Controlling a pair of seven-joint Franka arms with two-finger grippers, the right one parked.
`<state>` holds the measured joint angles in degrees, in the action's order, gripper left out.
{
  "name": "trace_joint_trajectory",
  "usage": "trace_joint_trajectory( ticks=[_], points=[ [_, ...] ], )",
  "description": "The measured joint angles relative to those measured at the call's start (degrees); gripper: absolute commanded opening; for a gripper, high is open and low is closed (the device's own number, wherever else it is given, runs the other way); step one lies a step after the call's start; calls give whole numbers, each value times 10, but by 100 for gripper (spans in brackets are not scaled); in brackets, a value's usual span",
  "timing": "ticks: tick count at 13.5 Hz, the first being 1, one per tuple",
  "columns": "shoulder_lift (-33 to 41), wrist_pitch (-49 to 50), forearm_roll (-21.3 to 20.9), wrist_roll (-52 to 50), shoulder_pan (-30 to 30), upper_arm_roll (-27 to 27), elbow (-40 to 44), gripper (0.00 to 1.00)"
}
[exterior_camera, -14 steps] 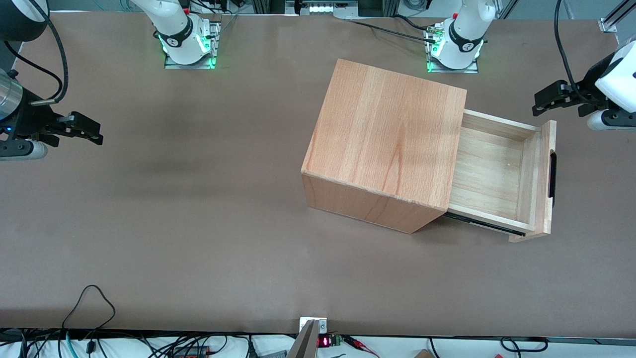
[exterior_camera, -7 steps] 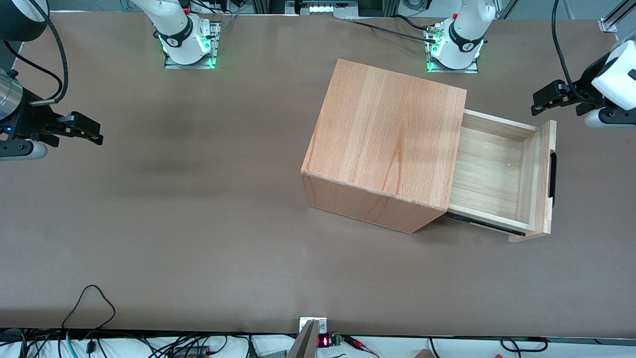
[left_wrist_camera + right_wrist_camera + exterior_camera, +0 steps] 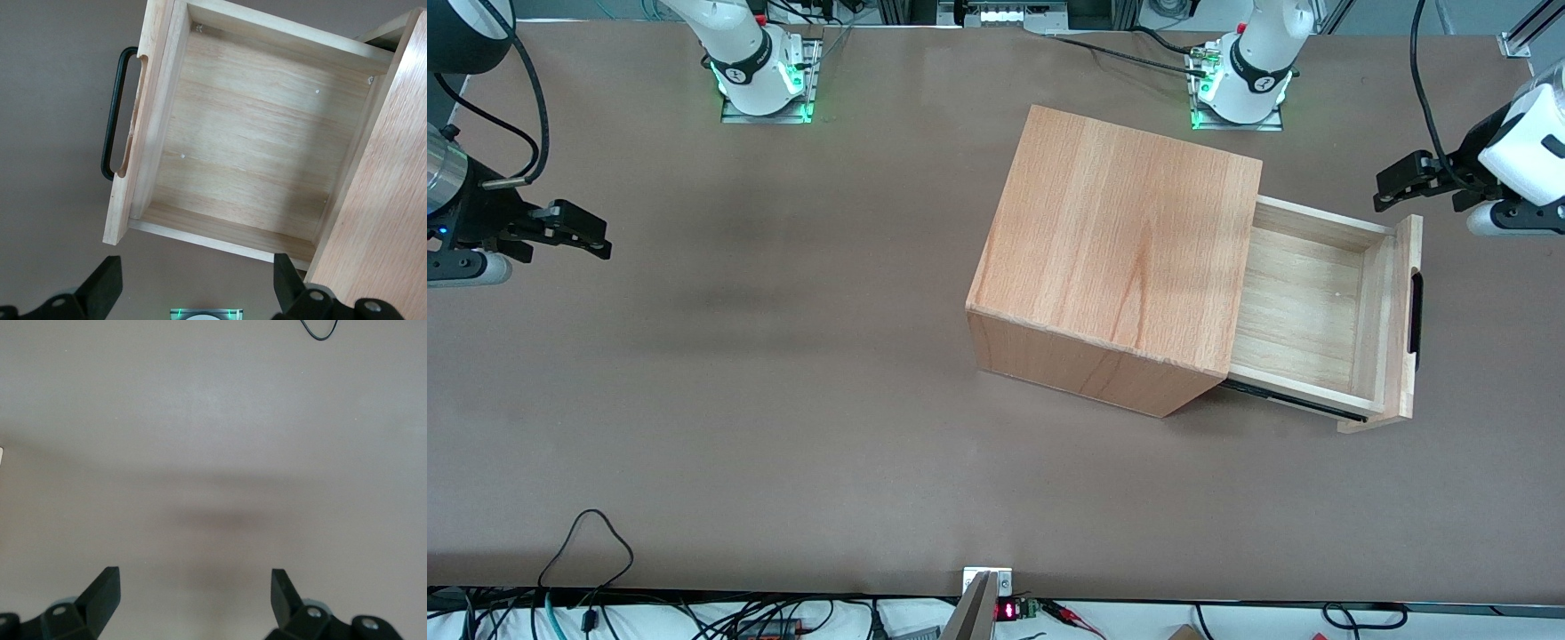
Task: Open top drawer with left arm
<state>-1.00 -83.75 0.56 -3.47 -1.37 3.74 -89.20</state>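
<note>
Beech cabinet point(image 3: 1116, 258) sits right of centre with the top drawer point(image 3: 1320, 316) pulled well out (job looks done); my left gripper point(image 3: 1392, 182), fingers spread, has lifted away toward the upper right.

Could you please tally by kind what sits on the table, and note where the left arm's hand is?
Wooden cabinet box: 1
Open top drawer with black bar handle: 1
Left arm's hand, open, farther from the camera than the drawer front: 1
Total: 3
</note>
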Motion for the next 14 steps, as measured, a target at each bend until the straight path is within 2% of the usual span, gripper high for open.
trace_joint_trajectory(
  ticks=[14],
  points=[
    [-1, -30, 0, 0, 1, 7, -25, 100]
  ],
)
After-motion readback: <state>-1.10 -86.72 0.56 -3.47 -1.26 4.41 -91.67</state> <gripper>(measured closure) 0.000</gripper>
